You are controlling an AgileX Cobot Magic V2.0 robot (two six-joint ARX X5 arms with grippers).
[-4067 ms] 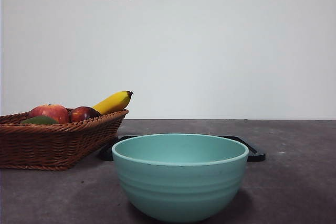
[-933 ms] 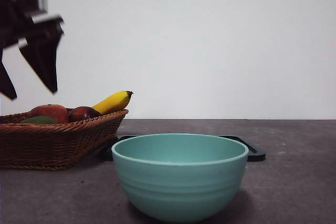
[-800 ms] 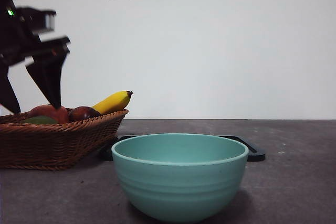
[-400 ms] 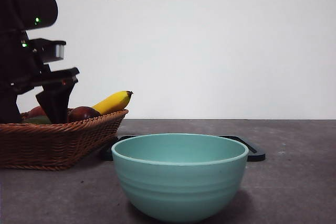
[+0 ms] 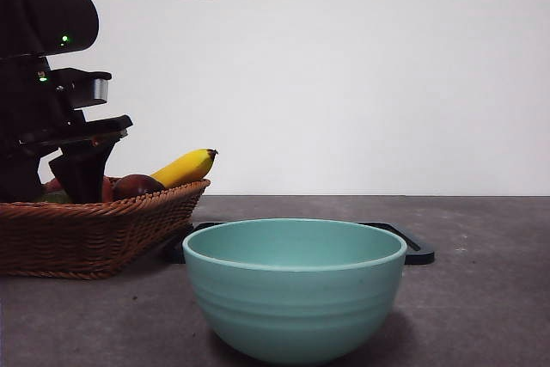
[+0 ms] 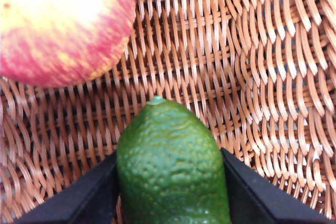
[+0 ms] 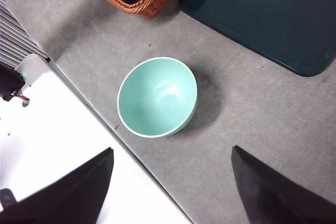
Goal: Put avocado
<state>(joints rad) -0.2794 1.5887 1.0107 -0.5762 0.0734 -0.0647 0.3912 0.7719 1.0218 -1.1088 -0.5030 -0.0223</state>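
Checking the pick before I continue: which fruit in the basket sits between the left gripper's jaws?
The avocado: dark green, bumpy, gripped between the left gripper's jaws. The red-yellow apple lies apart, outside them, on the wicker basket.

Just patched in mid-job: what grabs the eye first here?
The left gripper, down inside the wicker basket, with a black jaw on each side of the green avocado. Beside it lies a red-yellow apple. In front stands an empty teal bowl.
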